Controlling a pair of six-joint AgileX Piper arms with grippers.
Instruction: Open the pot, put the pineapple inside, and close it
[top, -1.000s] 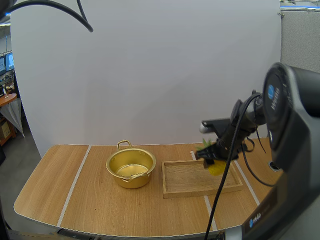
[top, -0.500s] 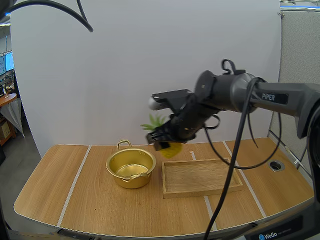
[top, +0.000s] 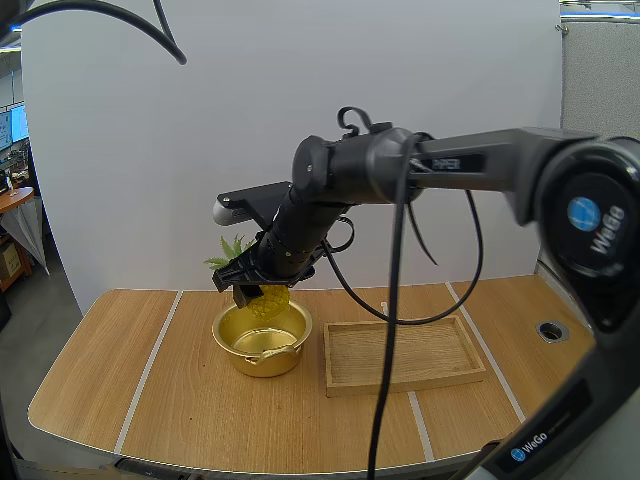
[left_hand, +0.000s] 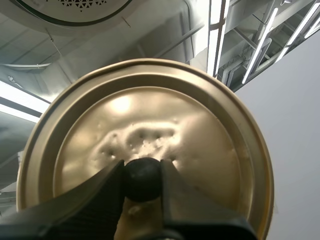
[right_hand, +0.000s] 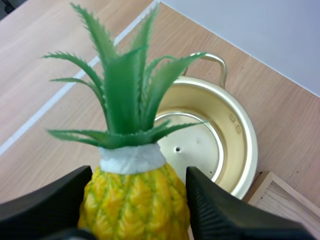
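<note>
Swung from the tray (top: 400, 357) at right to centre frame, my right hand (top: 250, 289) clamps the pineapple (right_hand: 135, 200) over the open pot (top: 264, 360); my left hand (left_hand: 142, 181) holds the lid (left_hand: 150, 120). Likely light, stiff, slick: grip its body.

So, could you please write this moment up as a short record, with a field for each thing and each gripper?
pot: open, on the table beside the tray
lid: off the pot, held by its knob
pineapple: in the air over the pot, not yet inside
left gripper: shut on the knob
right gripper: shut on the pineapple
</note>
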